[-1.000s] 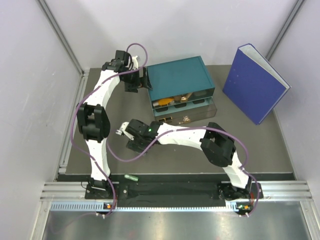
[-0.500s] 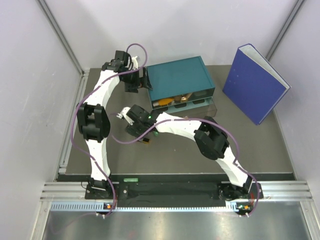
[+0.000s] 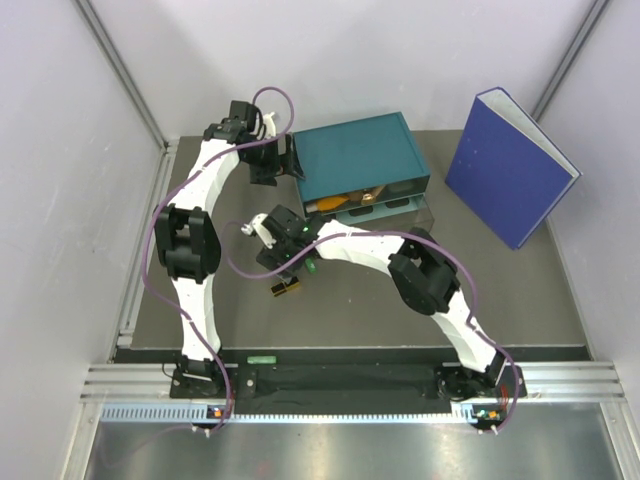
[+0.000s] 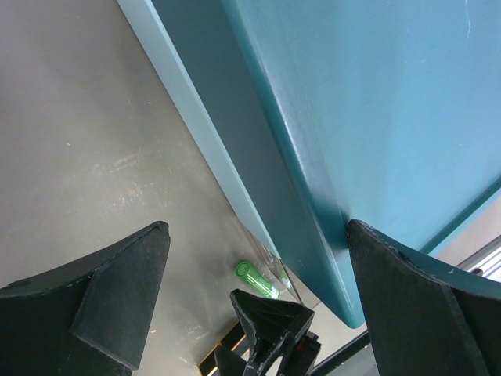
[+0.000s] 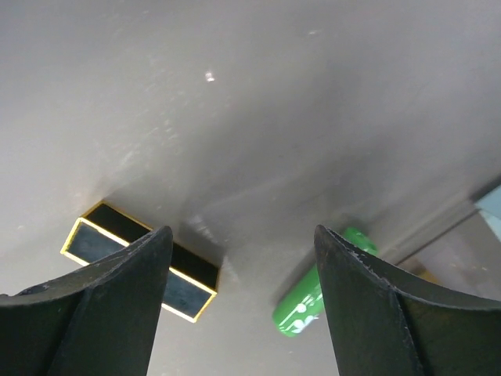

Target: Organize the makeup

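Note:
My right gripper (image 3: 284,260) (image 5: 243,235) is open and empty, hovering low over the table just left of the teal drawer box (image 3: 360,160). Below it lie a black-and-gold case (image 3: 287,288) (image 5: 141,262) and a green capsule (image 3: 311,266) (image 5: 317,294), side by side and apart. My left gripper (image 3: 290,165) (image 4: 258,227) is open at the box's left side, its right finger against the box's corner. The box's open drawers show an orange tube (image 3: 325,207) and tan pieces (image 3: 366,197). The green capsule also shows in the left wrist view (image 4: 257,280).
A big blue binder (image 3: 510,165) stands at the back right. A second green capsule (image 3: 262,356) lies at the table's front edge by the rail. A clear drawer (image 3: 385,214) juts out from the box's front.
My right gripper has moved away from the front, toward the box. The black-and-gold case has come into view on the table below it. The left arm has not moved.

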